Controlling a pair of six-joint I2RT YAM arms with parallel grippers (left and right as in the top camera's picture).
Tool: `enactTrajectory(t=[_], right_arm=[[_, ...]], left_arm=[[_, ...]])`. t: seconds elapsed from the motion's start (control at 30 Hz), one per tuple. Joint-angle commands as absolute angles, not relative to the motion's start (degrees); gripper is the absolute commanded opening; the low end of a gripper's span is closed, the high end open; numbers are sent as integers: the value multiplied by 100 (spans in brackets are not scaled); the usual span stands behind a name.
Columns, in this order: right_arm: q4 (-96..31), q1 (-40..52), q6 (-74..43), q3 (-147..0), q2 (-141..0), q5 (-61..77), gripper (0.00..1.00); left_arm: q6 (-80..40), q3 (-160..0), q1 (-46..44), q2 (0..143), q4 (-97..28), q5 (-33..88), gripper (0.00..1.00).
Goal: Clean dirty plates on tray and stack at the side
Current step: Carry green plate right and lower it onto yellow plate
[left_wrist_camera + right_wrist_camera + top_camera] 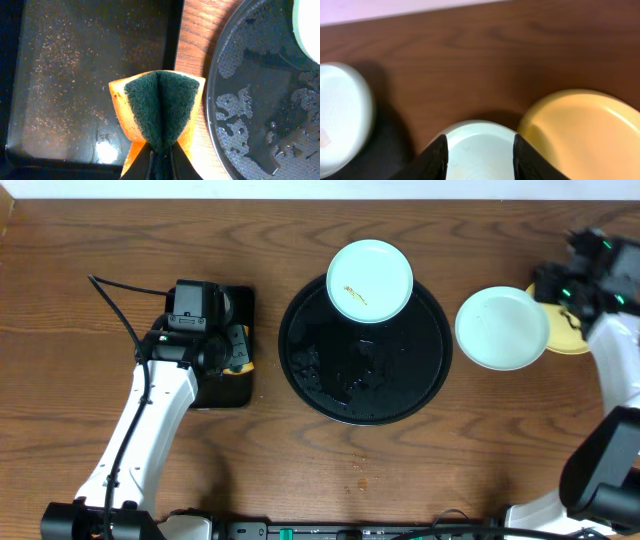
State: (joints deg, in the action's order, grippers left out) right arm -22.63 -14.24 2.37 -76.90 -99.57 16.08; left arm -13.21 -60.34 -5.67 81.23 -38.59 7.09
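— What is the left arm doing?

— The left gripper (160, 162) is clamping a folded sponge (160, 110), green face outward. It is hanging over the right edge of the rectangular tray (75, 75), just beside the round tray (305, 330).

— And the plates?

— The smeared plate (370, 280) is sitting on the round tray's far rim, well apart from the sponge, with wet patches glistening on the tray between them. The second mint plate (503, 328) is lying on the tabletop (80, 240) just right of the tray, its right edge overlapping the yellow plate (572, 340).

— The right side?

— The right gripper (479, 145) is hovering at that mint plate's edge, jaws standing apart well above the rim. They are not touching it.
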Motion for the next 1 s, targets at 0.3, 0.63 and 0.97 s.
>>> enactTrajectory(t=[0.3, 0.63, 0.97], right_arm=[[-2766, 637, 781, -8143, -10407, 1044, 55], [-3385, 209, 86, -8141, -10567, 99, 24], [-3509, -1398, 93, -7990, -10899, -54, 21]], left_arm=[[-1225, -6012, -532, 8130, -3879, 635, 8], [-1225, -6012, -532, 8130, -3924, 635, 9], [-1227, -6012, -532, 8130, -3948, 637, 9]])
